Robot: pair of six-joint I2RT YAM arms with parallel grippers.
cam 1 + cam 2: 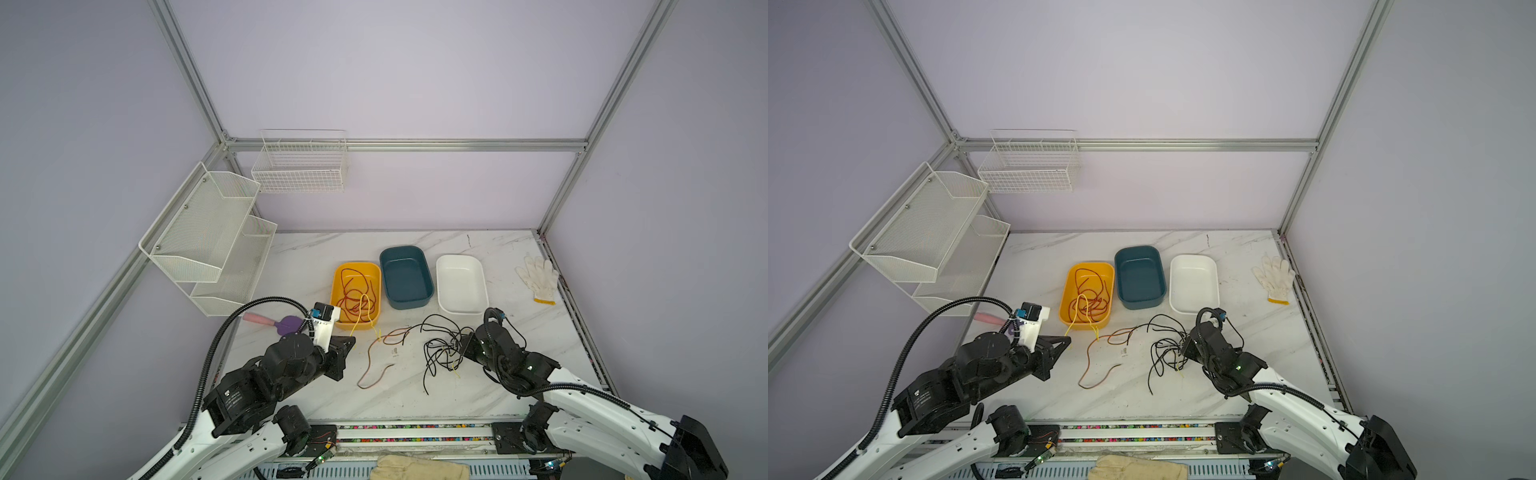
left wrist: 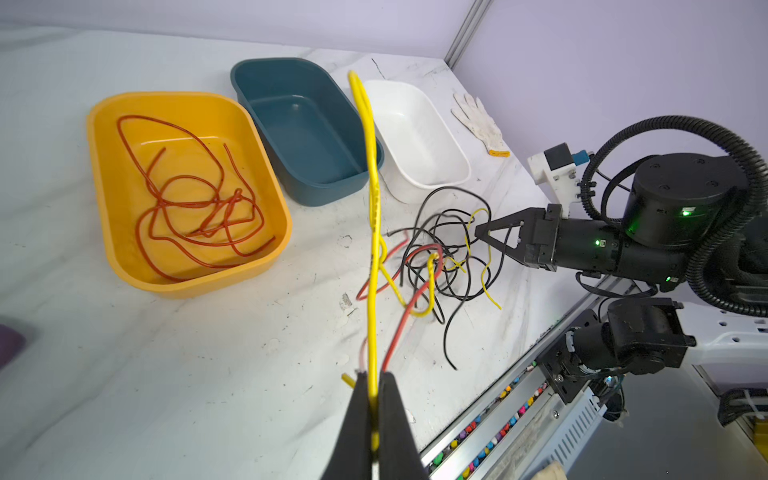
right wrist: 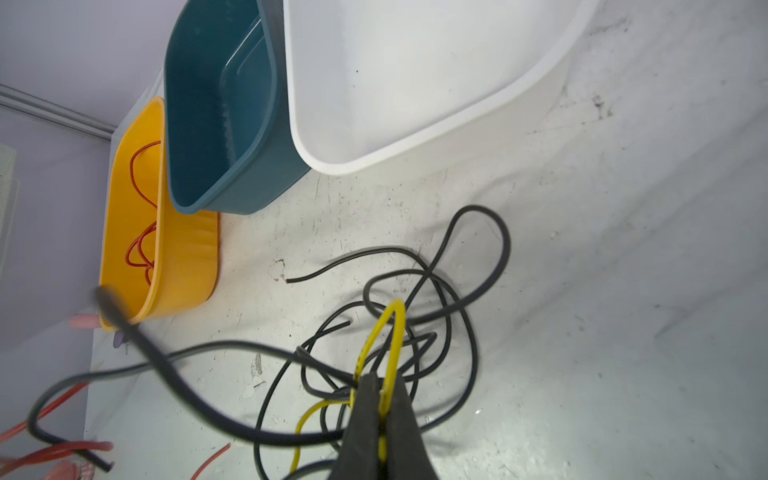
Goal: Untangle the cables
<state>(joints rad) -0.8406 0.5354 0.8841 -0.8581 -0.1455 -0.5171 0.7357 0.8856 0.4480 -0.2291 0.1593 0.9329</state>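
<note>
The cables lie as a tangle of black wires [image 1: 440,345] with yellow strands at the front middle of the marble table. A loose red-orange cable [image 1: 374,365] curls to its left. My left gripper [image 2: 374,379] is shut on a yellow cable [image 2: 370,166], which rises in a loop and runs down into the tangle. In both top views that gripper [image 1: 352,340] hangs beside the yellow bin [image 1: 336,282], which holds several red-orange cables [image 1: 355,295]. My right gripper [image 3: 382,380] is shut on a yellow loop [image 3: 397,316] amid black wires, at the tangle's right edge [image 1: 463,343].
A teal bin [image 1: 405,251] and a white bin [image 1: 461,258] stand empty to the right of the yellow one. A white glove [image 1: 538,276] lies at the far right. A pink-handled purple tool [image 1: 286,324] lies behind my left arm. White wire shelves [image 1: 208,241] hang on the left wall.
</note>
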